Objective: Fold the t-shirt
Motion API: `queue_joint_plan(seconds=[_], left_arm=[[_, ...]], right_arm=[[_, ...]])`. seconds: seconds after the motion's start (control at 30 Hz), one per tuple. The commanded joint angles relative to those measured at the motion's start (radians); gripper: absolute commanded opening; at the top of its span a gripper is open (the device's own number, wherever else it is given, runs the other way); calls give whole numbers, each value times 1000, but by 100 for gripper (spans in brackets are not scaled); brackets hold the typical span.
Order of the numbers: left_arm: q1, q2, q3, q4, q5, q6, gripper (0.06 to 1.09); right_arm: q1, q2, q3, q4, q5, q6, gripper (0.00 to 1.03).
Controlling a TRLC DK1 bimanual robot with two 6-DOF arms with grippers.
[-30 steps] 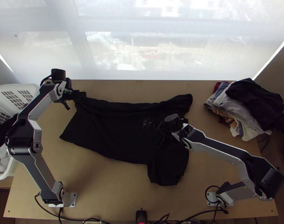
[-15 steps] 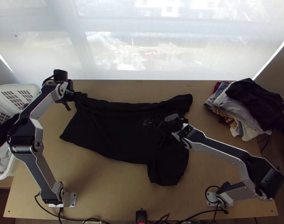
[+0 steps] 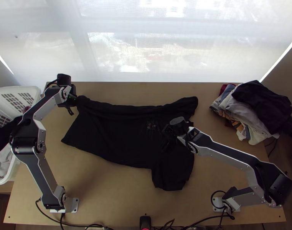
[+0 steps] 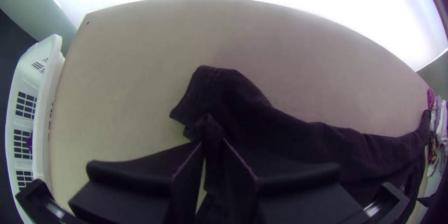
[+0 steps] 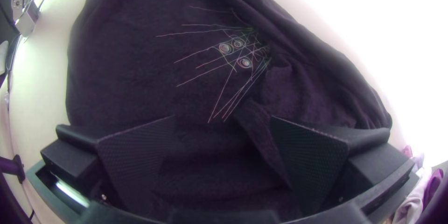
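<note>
Edges first. The table (image 3: 107, 191) shows a strip of wood between its far edge and the black t-shirt (image 3: 119, 134). We see a broader stretch of wood on the near side, between the two arms' bases. To the left, the white laundry basket (image 3: 21, 92) sits beside the table edge, near the left arm. Far right corner: heaped clothes (image 3: 257, 111), with wood between heap and shirt. Cables (image 3: 199, 221) run along the near edge.

Shirt: mid-table, mostly spread, far edge rumpled into a long ridge, one lobe hanging toward the near side at right. Printed lines and rings on its front, by the right gripper (image 3: 165, 141).

Tools. Left gripper (image 3: 77, 101): at the shirt's far left corner, closed on a pinch of cloth; in the left wrist view we note a short flap lying beyond the fingertips. Right gripper: over the shirt's right half, fingers wide apart, cloth below and between them, nothing pinched. Whether its tips touch the fabric, we cannot tell.
</note>
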Motion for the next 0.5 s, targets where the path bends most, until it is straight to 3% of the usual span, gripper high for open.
queue_joint_plan(seconds=[0.0, 0.47], left_arm=[[1, 7, 7, 13, -2, 7, 15], [-6, -26, 10, 10, -19, 5, 9]], right_arm=[[0, -3, 1, 0, 0, 1, 92], [-8, 2, 0, 0, 0, 0, 92]])
